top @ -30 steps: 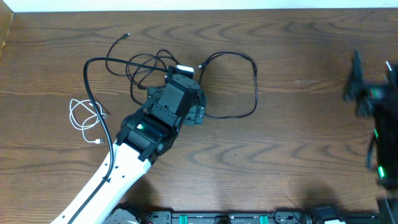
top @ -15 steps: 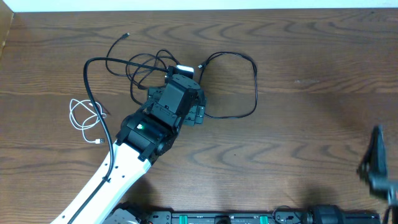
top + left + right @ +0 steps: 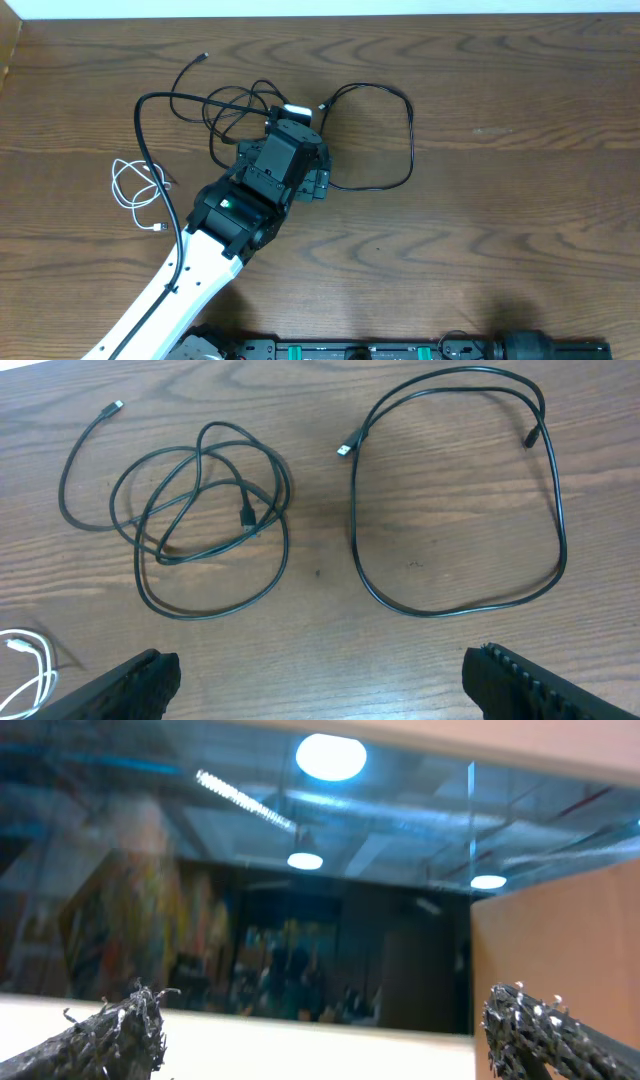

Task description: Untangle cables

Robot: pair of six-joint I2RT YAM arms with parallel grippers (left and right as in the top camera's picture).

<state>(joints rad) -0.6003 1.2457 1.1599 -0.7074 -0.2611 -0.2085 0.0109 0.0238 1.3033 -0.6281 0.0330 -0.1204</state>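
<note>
Just ahead of the left gripper (image 3: pixel 320 670), fingers spread wide and holding nothing, lay both black cables. The coiled black cable (image 3: pixel 247 512) sat forward-left, crossing over itself, and the looped black cable (image 3: pixel 440 612) forward-right, the two apart. The white cable (image 3: pixel 158 227) sat off to its left, clear of both. The gripper hung high, probably to survey them. The right gripper (image 3: pixel 320 1020), spread and empty, faced the room, still moving aside.
</note>
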